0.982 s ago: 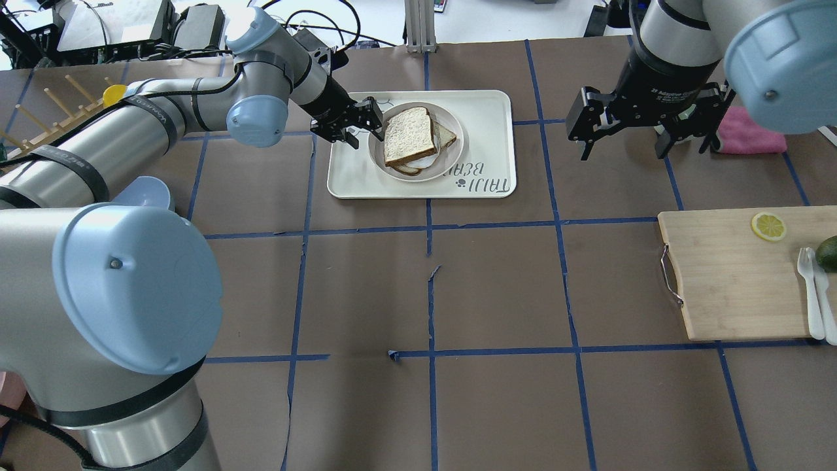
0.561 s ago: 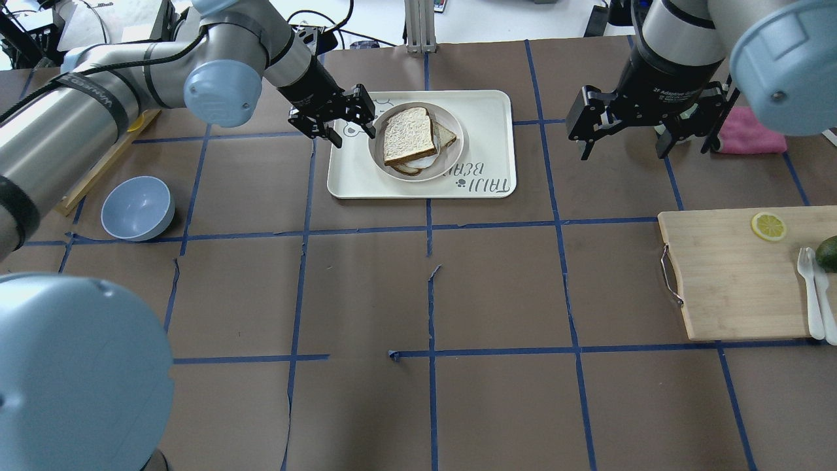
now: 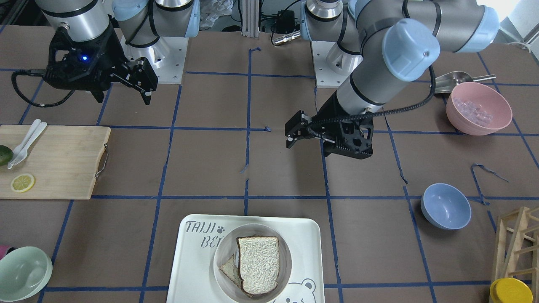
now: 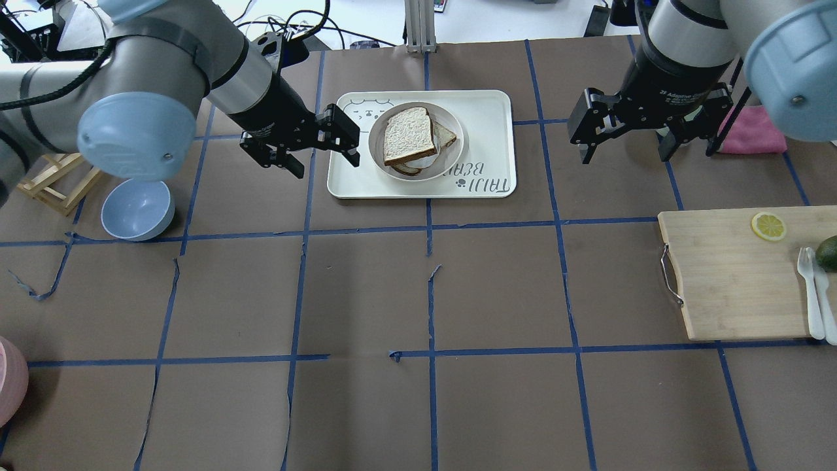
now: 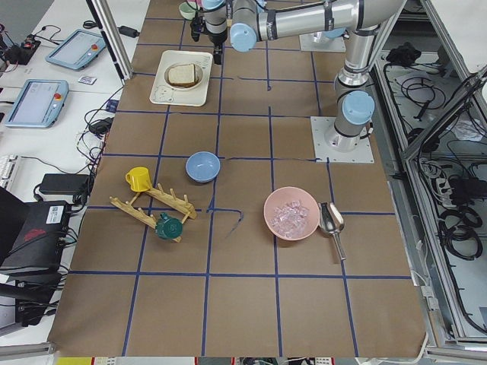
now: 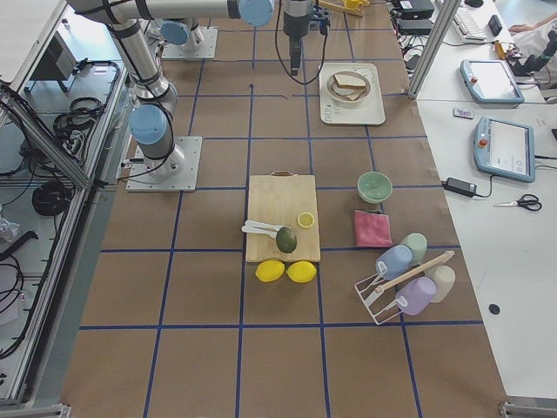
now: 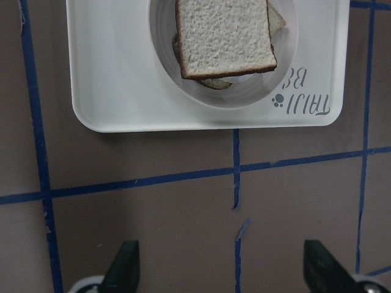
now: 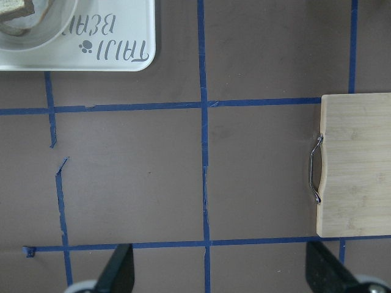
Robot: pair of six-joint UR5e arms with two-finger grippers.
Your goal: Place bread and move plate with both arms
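Note:
The bread (image 4: pixel 407 135) lies flat on the small white plate (image 4: pixel 458 145), on top of another slice that sticks out beneath it. The plate sits on the bear-print tray (image 4: pixel 487 111). Bread (image 3: pixel 257 264), plate (image 3: pixel 219 257) and tray (image 3: pixel 189 269) also show in the front view. My left gripper (image 4: pixel 325 163) is open and empty, hovering at the tray's left edge. Its wrist view shows the bread (image 7: pixel 223 36) and plate (image 7: pixel 287 67) ahead of the open fingers (image 7: pixel 125 268). My right gripper (image 4: pixel 623 157) is open and empty, right of the tray.
A wooden cutting board (image 4: pixel 732 275) with a lemon slice (image 4: pixel 768 226), an avocado and white cutlery lies at the right. A blue bowl (image 4: pixel 137 209) stands at the left and a pink cloth (image 4: pixel 752 134) at the far right. A pink bowl (image 3: pixel 478 108) stands near the left arm's base.
My left gripper has drawn back from the plate's left rim, moving left and toward the robot, still open. The bread stays on the plate. The right gripper has barely moved.

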